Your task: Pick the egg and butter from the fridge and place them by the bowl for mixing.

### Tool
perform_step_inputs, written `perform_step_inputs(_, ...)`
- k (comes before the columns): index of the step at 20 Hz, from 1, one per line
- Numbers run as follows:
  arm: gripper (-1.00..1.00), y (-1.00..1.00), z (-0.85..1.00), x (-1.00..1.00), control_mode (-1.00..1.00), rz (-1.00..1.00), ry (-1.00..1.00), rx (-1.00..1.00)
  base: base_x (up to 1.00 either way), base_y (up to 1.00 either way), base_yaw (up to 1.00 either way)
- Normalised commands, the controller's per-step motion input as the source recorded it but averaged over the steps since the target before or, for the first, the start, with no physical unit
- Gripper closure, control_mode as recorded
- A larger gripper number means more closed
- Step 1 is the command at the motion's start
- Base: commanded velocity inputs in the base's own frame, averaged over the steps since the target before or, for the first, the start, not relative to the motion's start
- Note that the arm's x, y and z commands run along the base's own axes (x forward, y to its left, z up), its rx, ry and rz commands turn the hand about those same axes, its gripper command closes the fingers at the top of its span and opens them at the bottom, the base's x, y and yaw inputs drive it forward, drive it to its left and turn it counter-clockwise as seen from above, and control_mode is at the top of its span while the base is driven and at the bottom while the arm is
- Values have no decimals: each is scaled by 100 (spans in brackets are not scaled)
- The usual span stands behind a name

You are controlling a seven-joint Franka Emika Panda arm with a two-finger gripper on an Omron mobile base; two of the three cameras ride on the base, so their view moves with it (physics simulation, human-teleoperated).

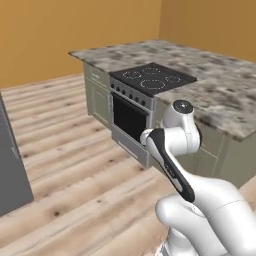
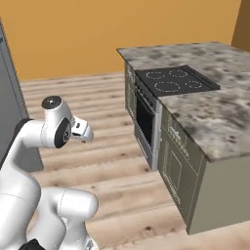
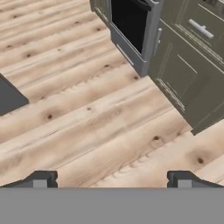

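Note:
My gripper [image 3: 112,180] hangs open over the bare wooden floor, and nothing sits between its two dark fingertips [image 3: 41,180]. The arm is folded close above the base. A grey side of the fridge [image 1: 10,165] stands at the left edge of the left base view. It shows again as the fridge [image 2: 9,93] at the left edge of the right base view, well left of the hand. A dark grey corner of the fridge [image 3: 9,97] lies at the left of the hand view. The egg, the butter and the bowl are out of view.
A kitchen island with a speckled stone counter [image 1: 220,85] stands to the right, carrying a black cooktop [image 1: 152,77] over an oven [image 1: 129,117]. Olive-green cabinets [image 2: 178,161] form its side. Open wooden floor [image 1: 75,165] lies between the island and the fridge.

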Motion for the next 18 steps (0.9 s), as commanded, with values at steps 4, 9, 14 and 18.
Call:
perform_step_inputs(4,-100,0,0,0,100,0,0,0,86,1,9)
perform_step_inputs(9,-100,0,0,0,100,0,0,0,84,-2,4)
perform_step_inputs(14,-100,0,0,0,100,0,0,0,82,-3,7)
perform_step_inputs(18,-100,0,0,0,100,0,0,0,80,-2,5)
